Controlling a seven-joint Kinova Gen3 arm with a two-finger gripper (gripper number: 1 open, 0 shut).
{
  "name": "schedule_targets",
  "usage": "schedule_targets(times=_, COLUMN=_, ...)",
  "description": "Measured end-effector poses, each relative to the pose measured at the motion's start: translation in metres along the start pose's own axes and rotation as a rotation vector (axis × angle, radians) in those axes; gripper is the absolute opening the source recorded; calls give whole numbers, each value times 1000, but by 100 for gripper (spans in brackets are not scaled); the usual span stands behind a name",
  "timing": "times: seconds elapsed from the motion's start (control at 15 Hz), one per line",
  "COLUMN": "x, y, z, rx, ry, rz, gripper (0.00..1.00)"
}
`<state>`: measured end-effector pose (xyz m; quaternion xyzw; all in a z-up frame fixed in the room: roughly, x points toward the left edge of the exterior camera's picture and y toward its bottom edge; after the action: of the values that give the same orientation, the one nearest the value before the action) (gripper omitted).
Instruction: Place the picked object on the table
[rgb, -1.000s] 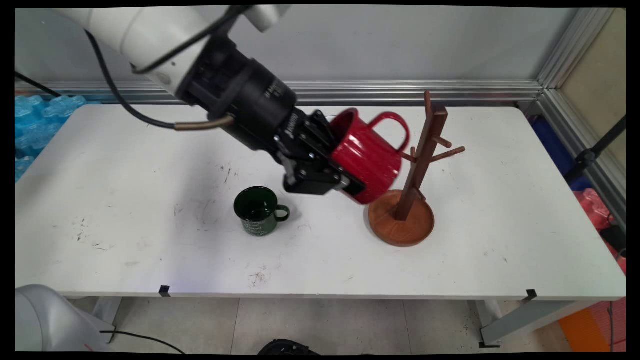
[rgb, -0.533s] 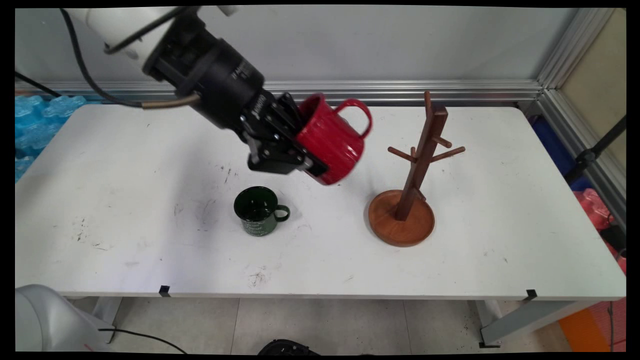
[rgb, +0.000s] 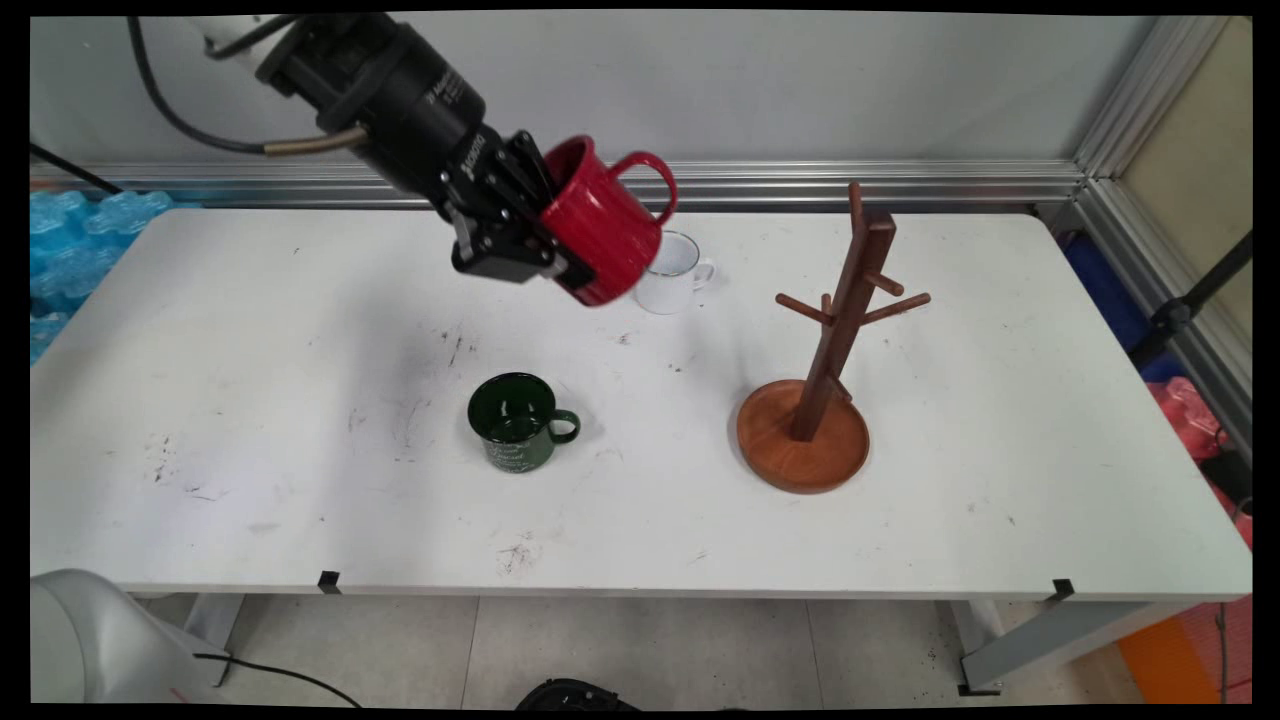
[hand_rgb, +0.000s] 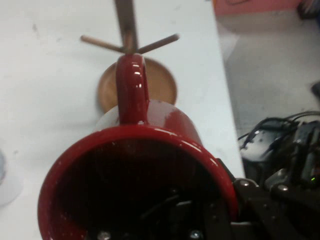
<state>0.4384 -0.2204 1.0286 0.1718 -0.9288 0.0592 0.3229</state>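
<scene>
My gripper (rgb: 548, 245) is shut on the rim of a red mug (rgb: 600, 235), carried tilted high above the table's back middle with its handle up and to the right. In the hand view the red mug (hand_rgb: 145, 170) fills the lower picture, its handle pointing at the wooden mug tree (hand_rgb: 131, 45) beyond it. The mug tree (rgb: 830, 330) stands on its round base at the right, well apart from the red mug. A white mug (rgb: 675, 275) sits on the table just behind and below the red one. A dark green mug (rgb: 515, 420) stands upright in the middle.
Blue packing material (rgb: 70, 250) lies past the table's left edge. An aluminium frame (rgb: 1130, 130) runs along the back and right side. The table edge (rgb: 640, 590) is near the camera.
The gripper has carried the red mug to the left, away from the mug tree, whose pegs its handle was touching a second ago. The white mug now shows behind it.
</scene>
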Motion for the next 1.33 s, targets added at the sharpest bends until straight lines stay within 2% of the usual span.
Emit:
schedule_targets(times=0.6, x=2, y=-38, z=-5, rx=91, ry=-137, rz=26, gripper=0)
schedule_targets(times=1.0, x=3, y=-64, z=19, rx=165, ry=-258, rz=31, gripper=0)
schedule_targets(times=1.33, x=0, y=-79, z=42, rx=189, ry=-333, rz=20, gripper=0)
